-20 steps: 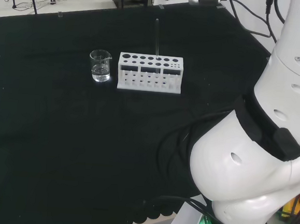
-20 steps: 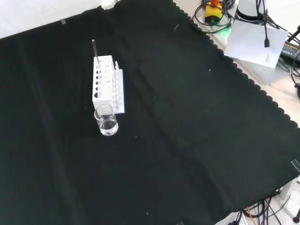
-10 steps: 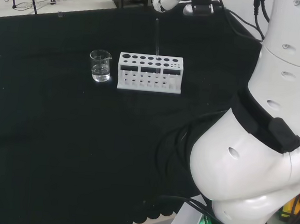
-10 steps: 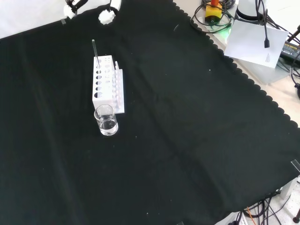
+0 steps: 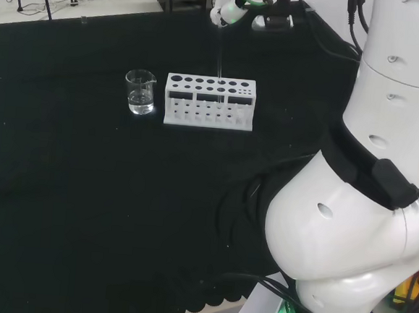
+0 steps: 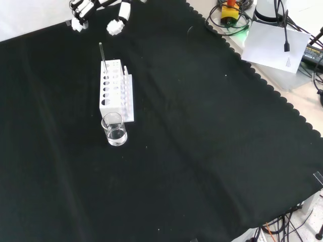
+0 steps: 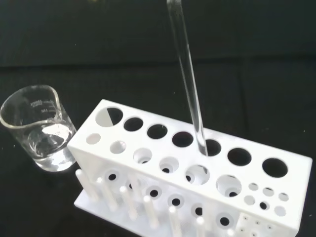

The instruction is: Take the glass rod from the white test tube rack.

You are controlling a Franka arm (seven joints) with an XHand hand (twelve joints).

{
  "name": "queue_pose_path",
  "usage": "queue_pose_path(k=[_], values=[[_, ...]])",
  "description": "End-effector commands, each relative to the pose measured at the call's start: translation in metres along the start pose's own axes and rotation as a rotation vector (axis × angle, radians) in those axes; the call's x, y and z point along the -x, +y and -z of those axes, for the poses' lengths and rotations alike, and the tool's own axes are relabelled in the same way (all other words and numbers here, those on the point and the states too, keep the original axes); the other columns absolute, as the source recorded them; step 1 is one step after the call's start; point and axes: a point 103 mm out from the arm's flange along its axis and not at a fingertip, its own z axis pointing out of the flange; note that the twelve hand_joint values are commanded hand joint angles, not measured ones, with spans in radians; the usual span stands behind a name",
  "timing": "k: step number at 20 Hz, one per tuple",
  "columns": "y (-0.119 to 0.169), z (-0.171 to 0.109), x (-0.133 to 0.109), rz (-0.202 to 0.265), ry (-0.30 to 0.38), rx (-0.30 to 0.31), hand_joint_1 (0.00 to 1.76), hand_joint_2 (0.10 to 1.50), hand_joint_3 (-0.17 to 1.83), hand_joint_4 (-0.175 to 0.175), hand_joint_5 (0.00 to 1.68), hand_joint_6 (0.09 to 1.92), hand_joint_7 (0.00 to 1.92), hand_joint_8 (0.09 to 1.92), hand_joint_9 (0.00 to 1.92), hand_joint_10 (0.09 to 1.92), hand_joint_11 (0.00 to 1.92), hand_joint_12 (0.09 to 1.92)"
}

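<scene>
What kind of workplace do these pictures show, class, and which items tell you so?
Probably a laboratory bench set up for robot trials: a white test tube rack holding a glass rod, a small glass beaker beside it, and a white robot arm over the black cloth.

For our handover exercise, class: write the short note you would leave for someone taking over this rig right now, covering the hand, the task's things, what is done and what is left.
Hand: in the air beyond the rack's far end in the front view, holding nothing; whether its fingers are open or curled is unclear.
Glass rod: standing in a hole of the white test tube rack, leaning slightly, untouched.
Beaker: beside the rack's other end, with a little clear liquid in it.
Done: the approach has begun.
Left: bring the hand to the rod, close on it and lift it out of the rack.
</scene>
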Motion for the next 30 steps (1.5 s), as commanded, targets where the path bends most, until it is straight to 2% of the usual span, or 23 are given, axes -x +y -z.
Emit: queue_pose_path(k=[1,5,10,17,23,25,28,30], values=[[0.004,-0.016,-0.008,0.019,-0.007,-0.023,0.66,0.85,0.65,-0.168,0.3,0.09,0.33,0.93,0.52,0.9,0.06,1.45],[0.01,-0.028,-0.009,0.022,-0.003,-0.045,0.65,0.86,0.65,-0.167,0.32,0.09,0.38,0.93,0.57,0.89,0.08,1.44],[0.019,-0.041,0.011,0.013,0.047,-0.071,0.61,0.88,0.64,-0.168,0.32,0.09,0.49,0.94,0.68,0.89,0.11,1.44],[0.027,-0.047,0.022,-0.001,0.039,-0.104,0.59,0.9,0.61,-0.169,0.36,0.09,0.65,0.97,0.82,0.92,0.23,1.42],[0.032,-0.053,0.02,0.012,0.033,-0.105,0.6,0.92,0.59,-0.175,0.44,0.09,0.78,0.99,0.92,0.96,0.37,1.4],[0.034,-0.055,0.016,0.019,0.027,-0.099,0.63,0.93,0.58,-0.175,0.51,0.18,0.82,0.97,0.95,0.96,0.45,1.37],[0.035,-0.056,0.012,0.026,0.014,-0.094,0.68,0.92,0.57,-0.175,0.48,0.56,0.93,0.96,1.04,0.94,0.58,1.33],[0.036,-0.056,0.008,0.041,0.0,-0.083,0.73,0.91,0.58,-0.175,0.5,0.74,1.0,0.96,1.15,0.92,0.74,1.29]])
